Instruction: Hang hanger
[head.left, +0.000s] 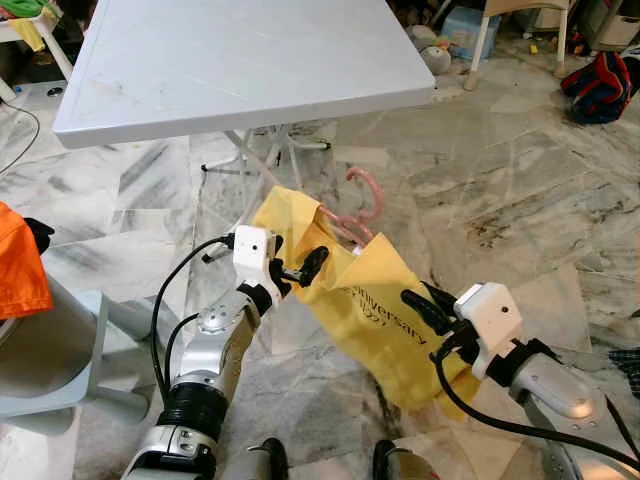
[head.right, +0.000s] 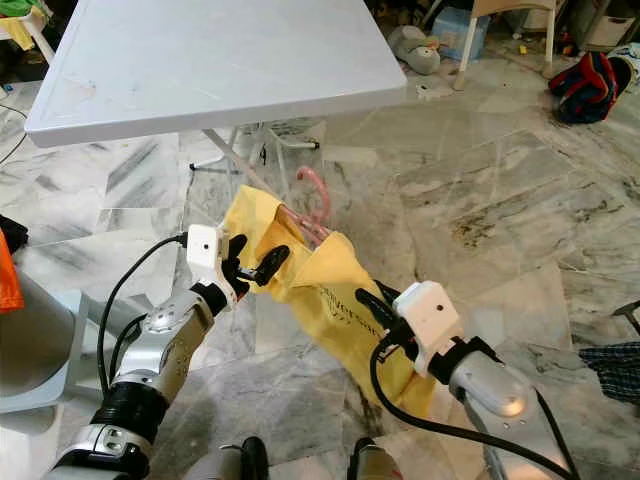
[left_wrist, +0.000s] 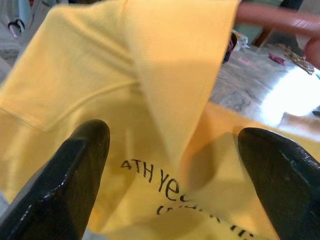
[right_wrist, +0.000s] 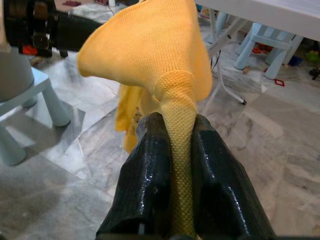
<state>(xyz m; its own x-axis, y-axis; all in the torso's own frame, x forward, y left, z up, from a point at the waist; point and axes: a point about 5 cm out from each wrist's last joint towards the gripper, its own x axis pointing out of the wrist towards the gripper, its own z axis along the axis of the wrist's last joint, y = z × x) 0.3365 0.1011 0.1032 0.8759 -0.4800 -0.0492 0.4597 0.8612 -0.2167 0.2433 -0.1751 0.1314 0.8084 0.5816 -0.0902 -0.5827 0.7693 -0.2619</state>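
While its two black fingers are being pressed together on a bunched fold of cloth, the right gripper (right_wrist: 180, 150) is being held low over the marble floor (head.left: 520, 200), pinching the yellow shirt (head.left: 375, 310) at its lower side. Across the garment, the left gripper (left_wrist: 175, 165) is being kept spread, its fingers (left_wrist: 75, 175) standing apart before the printed black lettering and closing on nothing. The shirt is hanging between the two arms. A pink hanger (head.left: 365, 205) is being carried inside the shirt's neck, its hook rising above the collar. Beyond it, a white table (head.left: 240, 60) is standing on the floor.
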